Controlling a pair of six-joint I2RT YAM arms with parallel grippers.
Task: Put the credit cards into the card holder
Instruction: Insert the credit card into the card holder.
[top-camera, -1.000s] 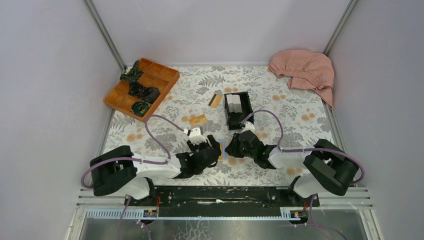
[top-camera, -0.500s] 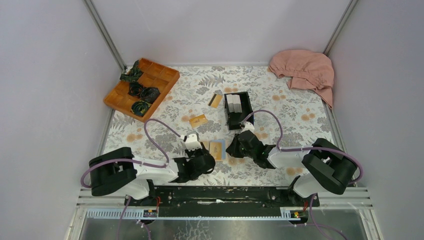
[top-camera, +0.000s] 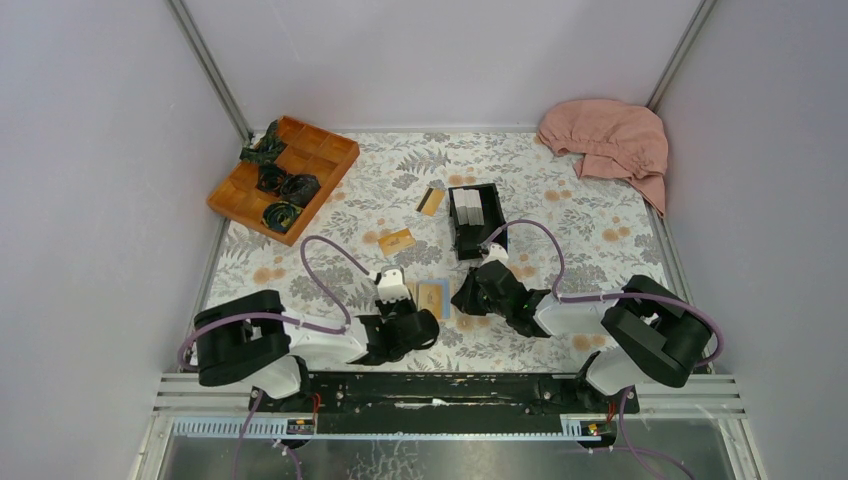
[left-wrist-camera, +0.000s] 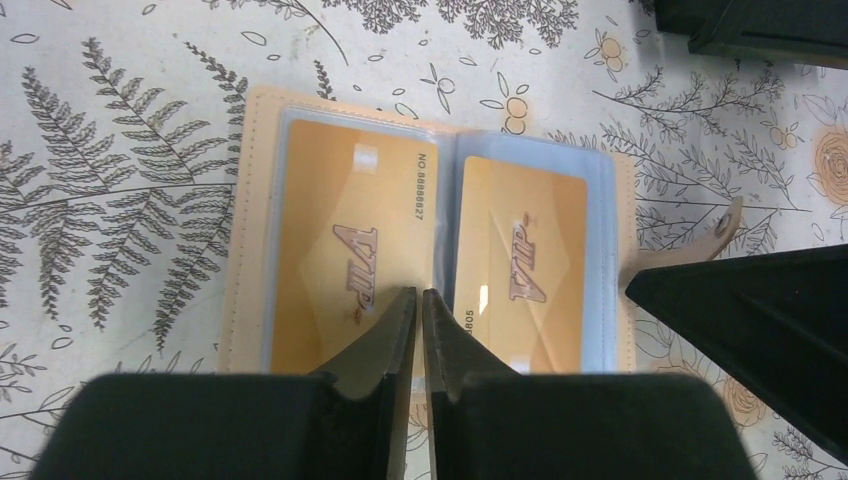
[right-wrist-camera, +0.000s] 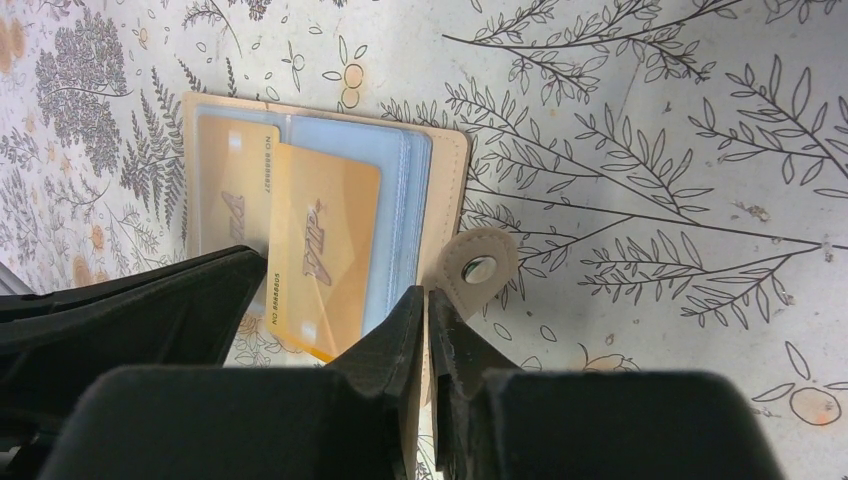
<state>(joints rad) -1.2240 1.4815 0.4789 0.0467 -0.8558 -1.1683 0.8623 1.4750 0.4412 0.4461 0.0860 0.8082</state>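
Floral-printed table (top-camera: 560, 215) bearing an orange wooden compartment tray (top-camera: 326, 151), a black open-topped plastic box (top-camera: 470, 246), a crumpled pink cloth (top-camera: 610, 140), a black-banded orange-gold card (top-camera: 432, 202), a second orange-gold card (top-camera: 397, 241) and an open tan leather card holder (top-camera: 431, 298).

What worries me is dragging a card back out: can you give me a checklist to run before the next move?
1. Card holder lying open and flat: ok.
2. Two credit cards in its clear sleeves, one on the left and one on the right: ok.
3. All cards loaded: not ok; two loose cards lie near the black box.
4. Left gripper free of the sleeves: cannot tell; its jaws are almost together over the centre fold.
5. Right gripper free of the holder: cannot tell; its jaws are almost together at the edge by the snap tab.
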